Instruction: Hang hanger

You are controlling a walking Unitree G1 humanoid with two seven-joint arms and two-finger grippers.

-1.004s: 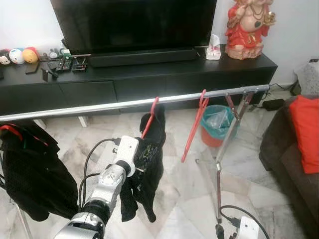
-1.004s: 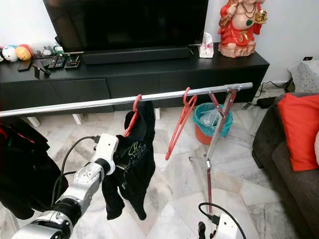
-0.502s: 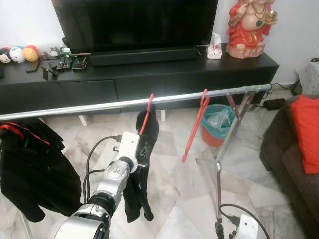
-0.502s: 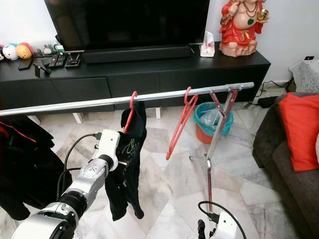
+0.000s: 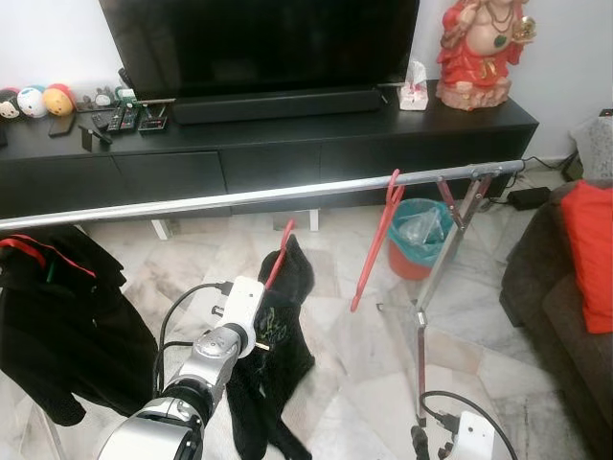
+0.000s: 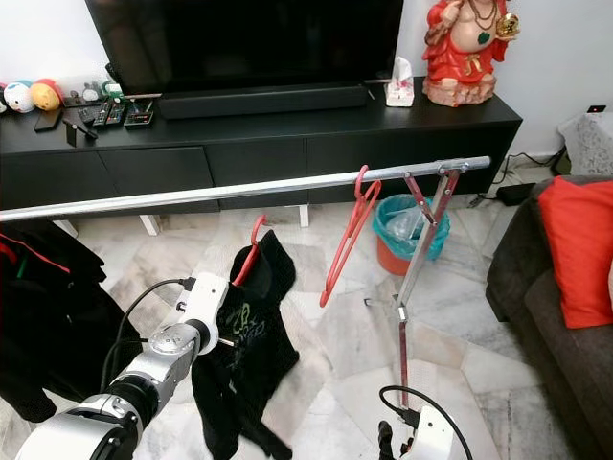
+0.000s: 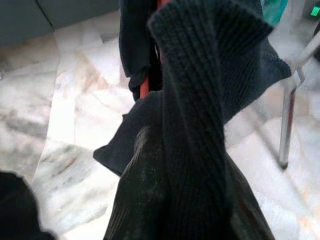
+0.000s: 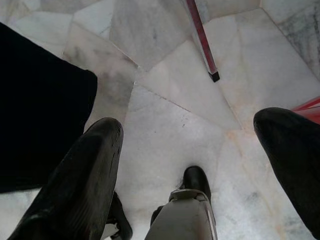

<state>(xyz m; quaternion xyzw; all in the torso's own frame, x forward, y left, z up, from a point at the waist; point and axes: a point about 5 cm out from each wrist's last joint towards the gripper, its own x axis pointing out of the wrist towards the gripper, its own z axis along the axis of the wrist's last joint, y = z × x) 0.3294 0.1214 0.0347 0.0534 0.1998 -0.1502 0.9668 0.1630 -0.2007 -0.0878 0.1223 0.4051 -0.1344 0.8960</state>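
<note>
A: While the left gripper (image 5: 261,337) pinches the black garment (image 5: 273,369), its red hanger (image 5: 281,253) sits below the rail (image 5: 239,199), unhooked.

B: Next: lift toward 12 o'clock, hook over. Right gripper (image 8: 192,150) spread, idle.

Your red hanger (image 5: 279,255) carries black knit garment (image 5: 278,355), hook below silver rail (image 5: 239,198), not touching it, tilted. Garment hem hangs above marble floor. Second red hanger (image 5: 374,251) hangs bare on rail, further right.
</note>
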